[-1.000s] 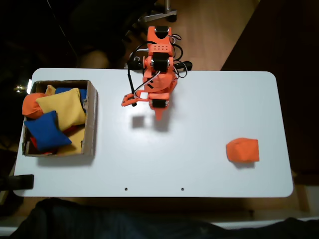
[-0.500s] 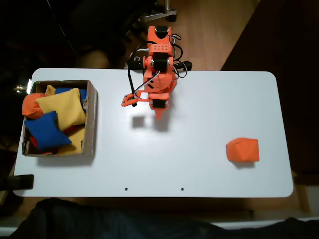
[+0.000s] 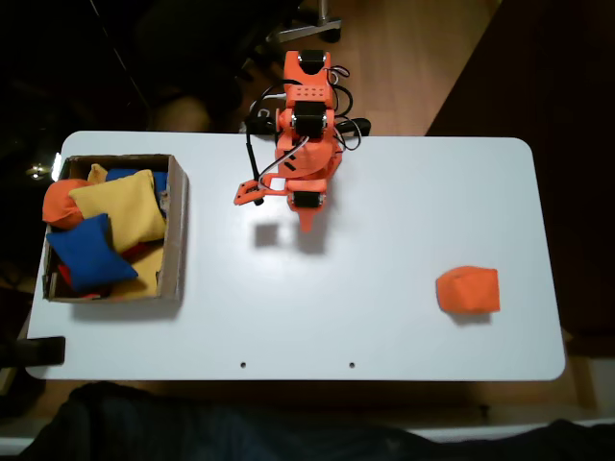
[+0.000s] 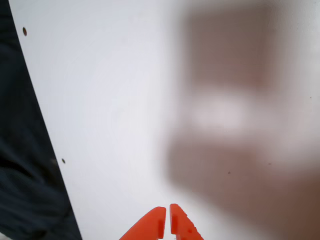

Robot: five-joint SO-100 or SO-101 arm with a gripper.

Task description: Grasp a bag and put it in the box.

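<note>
A squarish orange bag (image 3: 468, 289) lies alone on the white table (image 3: 404, 192) at the right of the fixed view. At the left stands the brown cardboard box (image 3: 177, 240), with yellow, blue and orange bean bags piled inside. My orange arm is folded near the table's far edge, its gripper (image 3: 307, 221) pointing down over bare table, far from both bag and box. In the wrist view the gripper (image 4: 167, 212) shows two orange fingertips pressed together, shut on nothing, above the white surface.
A dark cloth or clothing lies along the table's near edge (image 3: 192, 423). Two small holes (image 3: 243, 365) mark the table near that edge. A chair base (image 3: 322, 24) stands on the wooden floor behind the arm.
</note>
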